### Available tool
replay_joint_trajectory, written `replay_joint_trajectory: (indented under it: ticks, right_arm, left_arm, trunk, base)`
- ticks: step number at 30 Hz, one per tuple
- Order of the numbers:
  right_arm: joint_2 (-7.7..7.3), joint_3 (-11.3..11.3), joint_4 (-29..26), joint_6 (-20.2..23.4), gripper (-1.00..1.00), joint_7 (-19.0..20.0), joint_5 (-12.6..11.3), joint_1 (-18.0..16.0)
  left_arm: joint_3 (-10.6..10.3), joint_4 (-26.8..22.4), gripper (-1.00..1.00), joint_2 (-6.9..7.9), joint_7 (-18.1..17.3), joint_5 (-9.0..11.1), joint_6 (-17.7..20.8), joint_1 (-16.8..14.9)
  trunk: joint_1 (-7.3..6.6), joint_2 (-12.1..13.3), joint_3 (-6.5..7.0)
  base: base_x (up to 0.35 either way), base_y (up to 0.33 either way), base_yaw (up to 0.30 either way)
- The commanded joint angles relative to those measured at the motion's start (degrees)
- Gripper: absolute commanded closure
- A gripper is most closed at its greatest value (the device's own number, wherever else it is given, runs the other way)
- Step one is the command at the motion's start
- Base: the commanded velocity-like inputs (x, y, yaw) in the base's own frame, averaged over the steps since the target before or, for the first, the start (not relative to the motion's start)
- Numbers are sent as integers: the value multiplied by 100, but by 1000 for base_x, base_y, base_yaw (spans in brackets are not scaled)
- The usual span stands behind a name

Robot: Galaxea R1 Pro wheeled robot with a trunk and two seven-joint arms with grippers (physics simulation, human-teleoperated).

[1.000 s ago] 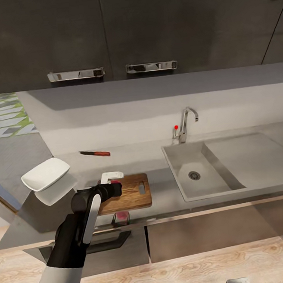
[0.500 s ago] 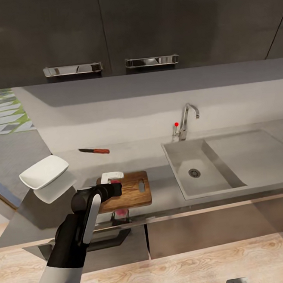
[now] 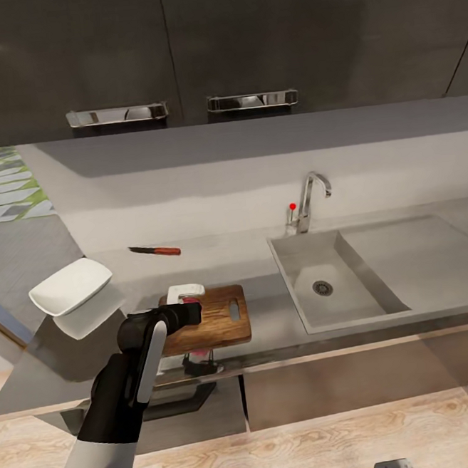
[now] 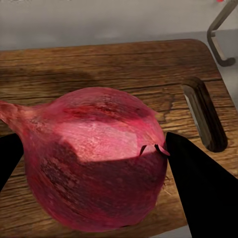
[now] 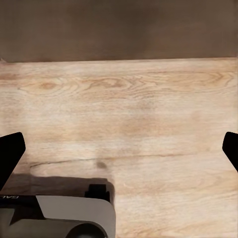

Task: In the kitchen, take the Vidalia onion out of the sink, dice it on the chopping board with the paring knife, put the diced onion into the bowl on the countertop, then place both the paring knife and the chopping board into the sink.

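A reddish-purple Vidalia onion (image 4: 94,158) sits between the black fingers (image 4: 201,188) of my left gripper (image 4: 101,166), just over the brown wooden chopping board (image 4: 124,64). In the head view the left gripper (image 3: 190,311) is over the left end of the chopping board (image 3: 225,324) and hides the onion. The paring knife (image 3: 155,251) lies on the grey countertop (image 3: 263,317) behind the board. The white bowl (image 3: 71,285) stands at the counter's left end. The grey sink (image 3: 316,272) is to the right. My right gripper (image 5: 119,148) is open above the floor.
A chrome tap (image 3: 309,198) with a red-tipped lever stands behind the basin, and the flat drainboard (image 3: 415,256) lies to its right. Dark wall cabinets (image 3: 173,46) hang above the counter. Pale wooden floor (image 5: 129,109) runs below the counter front.
The head view has shifted slightly. My left arm and the onion stay where they were over the board.
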Motion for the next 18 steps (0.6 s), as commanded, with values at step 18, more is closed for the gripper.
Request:
replay_joint_trajectory:
  ticks: [18]
  right_arm:
    - [-3, 13, 3, -18, -100, 2, 0, -4]
  left_arm:
    - [-3, -4, 100, -1, 29, 38, 25, -5]
  trunk:
    - [3, -11, -96]
  base:
    - [9, 0, 0]
